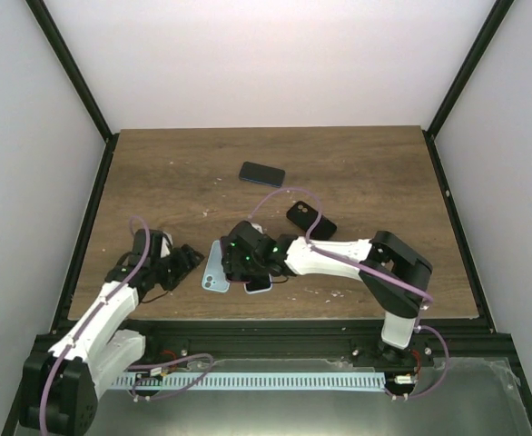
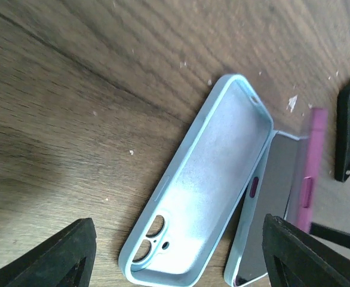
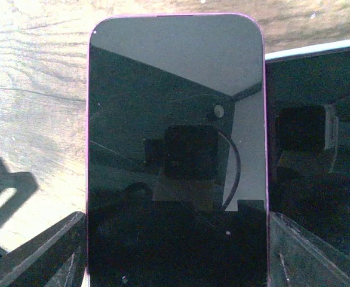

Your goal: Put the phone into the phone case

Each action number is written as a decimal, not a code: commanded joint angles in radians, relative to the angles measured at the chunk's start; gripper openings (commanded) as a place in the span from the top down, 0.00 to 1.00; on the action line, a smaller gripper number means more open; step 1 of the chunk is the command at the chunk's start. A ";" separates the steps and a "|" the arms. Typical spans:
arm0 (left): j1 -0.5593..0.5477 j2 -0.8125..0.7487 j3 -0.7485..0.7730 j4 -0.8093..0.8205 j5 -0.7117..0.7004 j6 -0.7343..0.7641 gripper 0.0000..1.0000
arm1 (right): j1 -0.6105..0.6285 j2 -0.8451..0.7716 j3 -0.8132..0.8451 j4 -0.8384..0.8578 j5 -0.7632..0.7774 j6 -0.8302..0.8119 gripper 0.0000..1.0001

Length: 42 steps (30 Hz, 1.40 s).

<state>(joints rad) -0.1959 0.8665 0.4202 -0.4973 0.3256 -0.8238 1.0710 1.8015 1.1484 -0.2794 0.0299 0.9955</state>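
An empty light-blue phone case (image 2: pixel 208 173) lies inside-up on the wooden table; it also shows in the top view (image 1: pixel 214 269). My left gripper (image 2: pixel 181 263) is open just before its camera-hole end, one finger on each side, touching nothing; in the top view it (image 1: pixel 182 262) is left of the case. My right gripper (image 1: pixel 246 254) is shut on a pink-edged phone (image 3: pixel 175 149), screen towards the camera, held by its long sides just right of the case. The phone's pink edge (image 2: pixel 313 161) shows in the left wrist view.
A second phone in a light-blue case (image 1: pixel 258 286) lies under the right gripper, beside the held phone (image 3: pixel 318 155). A black case (image 1: pixel 311 220) lies behind the right arm and a dark phone (image 1: pixel 261 173) further back. The frame posts stand at the table sides.
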 commanded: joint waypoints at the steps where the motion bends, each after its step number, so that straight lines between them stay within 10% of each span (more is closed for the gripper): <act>1: 0.005 0.077 -0.055 0.191 0.141 -0.005 0.22 | -0.016 -0.072 -0.038 0.045 0.057 0.003 0.59; 13: -0.036 0.306 -0.090 0.336 0.206 -0.008 0.20 | -0.036 -0.161 -0.096 0.075 0.072 -0.001 0.59; 23: -0.149 0.201 -0.129 0.337 0.228 -0.157 0.21 | -0.037 -0.171 -0.104 0.088 0.062 0.012 0.59; 42: -0.099 -0.348 0.283 -0.330 -0.353 0.028 0.00 | 0.022 0.026 0.112 0.028 0.011 0.021 0.58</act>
<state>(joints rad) -0.3004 0.5465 0.6582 -0.6769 0.1005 -0.8474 1.0779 1.8038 1.1728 -0.2634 0.0334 1.0042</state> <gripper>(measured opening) 0.995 0.769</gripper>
